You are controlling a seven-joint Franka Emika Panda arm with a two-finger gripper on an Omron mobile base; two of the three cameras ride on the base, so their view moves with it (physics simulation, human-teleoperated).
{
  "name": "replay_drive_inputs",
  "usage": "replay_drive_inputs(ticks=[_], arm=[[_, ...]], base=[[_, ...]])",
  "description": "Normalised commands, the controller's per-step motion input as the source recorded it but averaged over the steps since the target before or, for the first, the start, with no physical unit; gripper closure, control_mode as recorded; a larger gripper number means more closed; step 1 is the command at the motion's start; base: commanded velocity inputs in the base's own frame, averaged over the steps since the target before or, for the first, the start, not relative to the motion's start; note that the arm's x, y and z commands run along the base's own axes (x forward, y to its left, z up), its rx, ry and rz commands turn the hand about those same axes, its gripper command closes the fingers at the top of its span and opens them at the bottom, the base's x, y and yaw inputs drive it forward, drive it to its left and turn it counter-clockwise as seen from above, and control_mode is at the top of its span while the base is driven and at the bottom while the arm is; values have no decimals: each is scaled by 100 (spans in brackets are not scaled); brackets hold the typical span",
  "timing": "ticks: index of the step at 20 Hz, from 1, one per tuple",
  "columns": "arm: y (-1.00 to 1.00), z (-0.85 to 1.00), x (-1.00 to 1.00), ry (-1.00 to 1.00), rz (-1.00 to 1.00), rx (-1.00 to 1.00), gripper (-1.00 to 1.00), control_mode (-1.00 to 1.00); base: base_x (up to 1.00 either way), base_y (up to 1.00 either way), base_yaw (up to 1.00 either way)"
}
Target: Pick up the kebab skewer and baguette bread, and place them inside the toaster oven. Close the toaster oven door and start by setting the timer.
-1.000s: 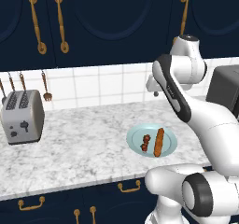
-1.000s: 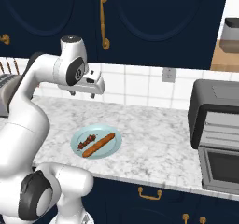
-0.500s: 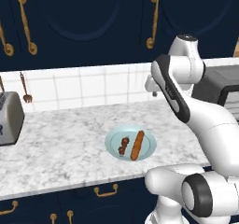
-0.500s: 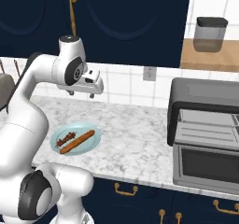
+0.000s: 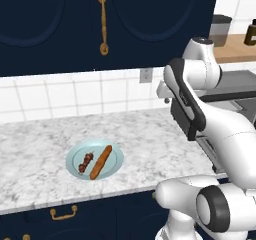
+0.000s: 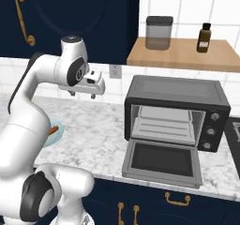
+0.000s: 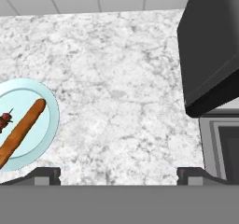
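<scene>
**Now go down for the skewer first**

You have the kebab skewer (image 5: 86, 161) and baguette bread (image 5: 100, 161) side by side on the blue plate (image 5: 114, 154), left of the toaster oven (image 6: 176, 111), whose door (image 6: 162, 161) lies open. Drop onto the skewer alone, clear of the loaf. Your gripper (image 6: 97, 82) hangs high above the marble counter (image 7: 121, 78), jaws spread wide, empty

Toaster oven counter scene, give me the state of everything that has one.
toaster oven door: open, folded down flat
toaster oven: empty inside
kebab skewer: lying on plate
baguette bread: lying on plate beside skewer
plate: on counter
gripper: open, empty
</scene>
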Motion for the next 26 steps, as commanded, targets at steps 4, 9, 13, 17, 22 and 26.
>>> replay_drive_inputs(ticks=[4,9,13,17,22,26], arm=[[0,0,0,0,0,0,-100,100],[0,0,0,0,0,0,-100,100],[0,0,0,0,0,0,-100,100],[0,0,0,0,0,0,-100,100],[0,0,0,0,0,0,-100,100],[-10,-3,-3,-2,0,0,-100,-100]], base=[[5,-31,0],[0,0,0],[0,0,0],[0,0,0],[0,0,0],[0,0,0]])
